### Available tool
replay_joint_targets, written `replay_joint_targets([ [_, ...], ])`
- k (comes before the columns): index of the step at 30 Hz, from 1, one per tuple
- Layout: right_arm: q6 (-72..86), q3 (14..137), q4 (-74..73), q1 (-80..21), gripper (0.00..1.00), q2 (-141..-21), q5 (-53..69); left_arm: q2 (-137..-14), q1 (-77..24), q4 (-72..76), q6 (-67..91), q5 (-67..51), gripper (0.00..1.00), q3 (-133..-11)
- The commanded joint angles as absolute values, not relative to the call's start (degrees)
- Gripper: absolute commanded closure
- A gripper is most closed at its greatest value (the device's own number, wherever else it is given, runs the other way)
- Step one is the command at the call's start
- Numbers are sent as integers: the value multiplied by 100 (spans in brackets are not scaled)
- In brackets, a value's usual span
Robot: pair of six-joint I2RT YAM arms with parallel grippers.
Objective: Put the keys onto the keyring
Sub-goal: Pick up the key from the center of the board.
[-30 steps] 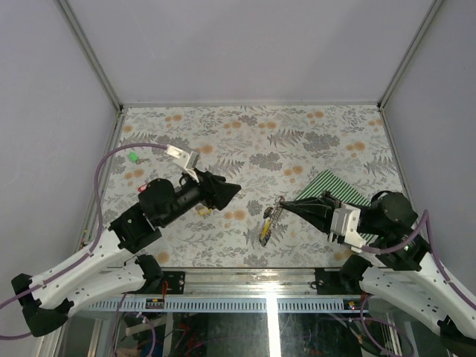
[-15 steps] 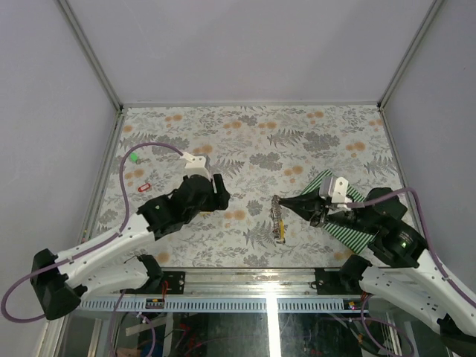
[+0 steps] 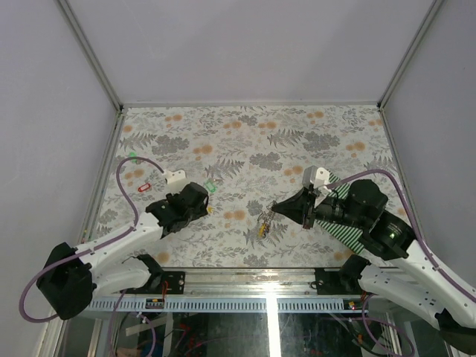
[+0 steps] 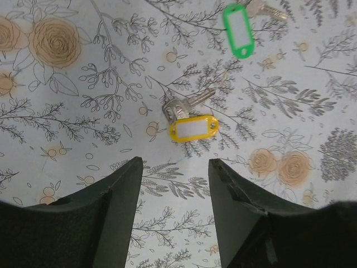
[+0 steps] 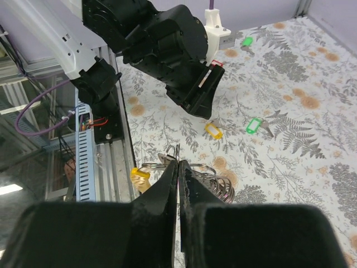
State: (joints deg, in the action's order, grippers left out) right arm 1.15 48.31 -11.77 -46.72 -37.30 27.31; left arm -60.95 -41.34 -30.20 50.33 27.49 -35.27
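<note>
- Left wrist view: my left claw [image 4: 175, 164] has swung down over the loose silver key with the yellow plastic tag [image 4: 192, 127]. Its fingers are spread, with nothing between them.
- That key lies just ahead on the floral-printed surface [image 4: 67, 100].
- My right claw [image 5: 179, 167] stays pressed together on the thin silvery keyring [image 5: 216, 181], near the surface's middle, with one yellow-tagged key [image 5: 140, 174] already dangling.
- I judge the pick-up is next; the green-tagged key [image 4: 238, 29] waits farther off.

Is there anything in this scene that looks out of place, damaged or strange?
Nothing stands out. The loose keys, such as the yellow key and the green key, lie flat on the table, undamaged. The shut right gripper holds the keyring.
</note>
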Motion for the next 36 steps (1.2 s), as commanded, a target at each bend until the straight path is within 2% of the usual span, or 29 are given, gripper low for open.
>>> replay_joint_targets([
  [1,337,5025,-871,-4667,100,-3787,3028,-6262,-3986,-2448,5297,2917,51,-3274],
  [5,369,4997,-810,-4665,100,-3818,3062,-6403,-3704,-1809,5083,2578,60,-3037],
  [15,382,5036,-857,-4667,100,-3899,3185,-7073,-3483,-1157,4767,2252,63,-3036],
  [20,391,5052,-883,-4666,100,-3903,3206,-7216,-3472,-1223,4720,2261,71,-3103],
  [36,370,5071,-871,-4667,100,-4032,3344,-7318,-3472,-1305,4660,2342,76,-3129],
])
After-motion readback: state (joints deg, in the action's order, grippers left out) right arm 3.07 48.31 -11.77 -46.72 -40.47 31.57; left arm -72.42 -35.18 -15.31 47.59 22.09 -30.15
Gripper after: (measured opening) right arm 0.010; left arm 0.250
